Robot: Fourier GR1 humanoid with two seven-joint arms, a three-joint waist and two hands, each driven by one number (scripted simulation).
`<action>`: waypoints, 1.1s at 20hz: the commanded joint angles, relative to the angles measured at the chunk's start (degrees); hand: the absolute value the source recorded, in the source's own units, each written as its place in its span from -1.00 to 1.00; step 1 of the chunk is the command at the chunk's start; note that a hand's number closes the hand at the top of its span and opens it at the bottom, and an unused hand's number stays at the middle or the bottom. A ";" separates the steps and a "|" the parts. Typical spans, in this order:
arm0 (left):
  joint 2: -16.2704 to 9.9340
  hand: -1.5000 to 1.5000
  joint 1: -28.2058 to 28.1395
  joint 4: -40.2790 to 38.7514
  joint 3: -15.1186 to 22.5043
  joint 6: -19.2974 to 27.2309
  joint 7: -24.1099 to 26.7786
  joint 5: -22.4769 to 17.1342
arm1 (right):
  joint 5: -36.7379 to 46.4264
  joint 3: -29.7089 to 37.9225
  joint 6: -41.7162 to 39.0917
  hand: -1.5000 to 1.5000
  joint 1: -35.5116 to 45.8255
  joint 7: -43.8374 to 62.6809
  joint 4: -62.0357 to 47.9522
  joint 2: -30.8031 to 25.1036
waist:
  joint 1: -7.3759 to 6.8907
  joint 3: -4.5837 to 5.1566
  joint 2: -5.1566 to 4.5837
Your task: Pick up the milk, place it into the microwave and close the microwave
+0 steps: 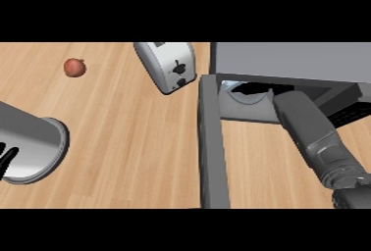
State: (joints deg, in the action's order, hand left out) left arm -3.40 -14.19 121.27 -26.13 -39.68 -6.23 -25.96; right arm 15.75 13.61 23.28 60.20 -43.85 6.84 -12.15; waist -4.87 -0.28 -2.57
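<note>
In the head view, the wooden counter [109, 127] fills most of the frame. At the upper right stands the grey microwave [290, 61], its top a flat grey slab, and below that slab its dark cavity opens toward the lower part of the frame. The microwave's door [212, 147] is swung wide open and shows edge-on as a long grey bar running from the microwave's left corner straight down the middle of the frame to the lower edge. The robot's right forearm [311, 137] comes up from the lower right corner and reaches into the cavity, where its far end passes under the microwave's top edge; the right hand itself is hidden inside, so whether its fingers are spread, closed or holding anything cannot be told. Just left of the arm, inside the opening, a pale rounded shape [243, 93] shows, but what it is cannot be made out, and the milk is not to be seen clearly anywhere in this view. At the left edge of the frame a broad grey metal cylinder stands on the counter, with the black fingertips of the left hand [7, 156] just at the frame's border, straight and slightly apart. A silver toaster [168, 66] lies tilted at upper centre, just left of the microwave. A small reddish-brown round object [74, 67] sits on the counter at upper left, well apart from everything else.
</note>
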 commanded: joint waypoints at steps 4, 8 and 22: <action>3.28 1.00 0.51 3.24 6.21 1.13 -2.67 2.59 | -5.10 4.49 -10.62 -1.00 -4.30 -4.28 -0.04 2.02 | 1.97 0.09 1.33; 3.33 1.00 0.64 2.06 10.87 2.16 -1.79 5.39 | -7.32 6.11 -17.31 -1.00 -6.52 -5.96 0.30 2.97 | 2.83 0.15 1.70; 2.66 1.00 1.72 -0.37 23.11 7.89 -3.89 10.77 | -7.66 1.32 -26.82 -1.00 -26.99 -12.67 11.41 6.54 | 5.94 0.36 3.00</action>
State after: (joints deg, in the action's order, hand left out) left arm -0.21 -12.62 123.81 -3.33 -29.71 -12.14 -16.01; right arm 7.39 16.87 -2.32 40.51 -53.13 15.14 -6.38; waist 0.47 0.02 0.24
